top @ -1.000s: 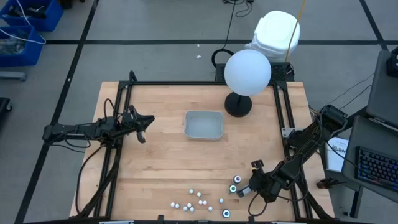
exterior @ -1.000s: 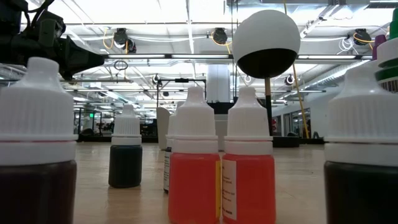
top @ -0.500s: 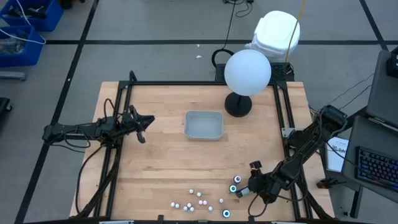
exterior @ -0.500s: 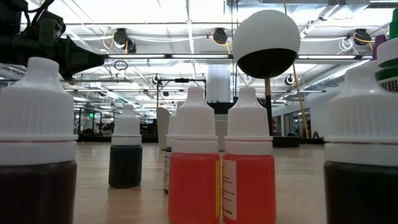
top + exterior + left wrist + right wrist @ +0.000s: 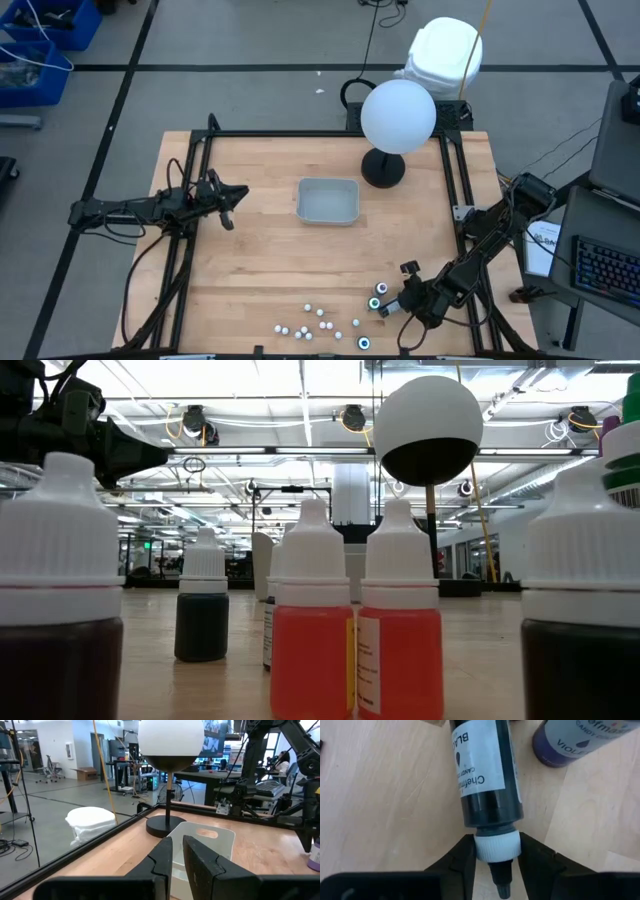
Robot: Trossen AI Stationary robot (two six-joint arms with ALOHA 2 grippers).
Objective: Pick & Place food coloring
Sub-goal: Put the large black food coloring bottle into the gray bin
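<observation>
Right now the relation that matters is in the right wrist view. The black bottle (image 5: 487, 775) runs lengthwise straight out from the right pincer (image 5: 497, 852), dropper tip and white collar toward the wrist, base pointing away. The two fingers (image 5: 462, 860) sit against either side of that white collar, so I read the pincer as closed on the bottle at its neck. It looks to be lying on the wood, though I can't be certain of that. A violet bottle (image 5: 575, 740) sits just beside it, apart from the fingers.

From above, the right pincer (image 5: 397, 303) is down at the near right part of the tabletop (image 5: 250, 270), at the right end of the cluster of bottles. The grey tray (image 5: 328, 181) lies well apart from it, toward the middle of the tabletop, up and to the left in the overhead picture. The left arm is the nearer one. The left pincer (image 5: 228, 218) waits off to the tray's left, fingers nearly together on nothing.

Counting from overhead, I make it roughly eleven white-capped bottles (image 5: 308, 329) and three teal-ringed tops (image 5: 375, 302), plus the black one in the grip. None of them is in the tray. Besides those there is one tray and one white globe (image 5: 398, 115) on its stand.
</observation>
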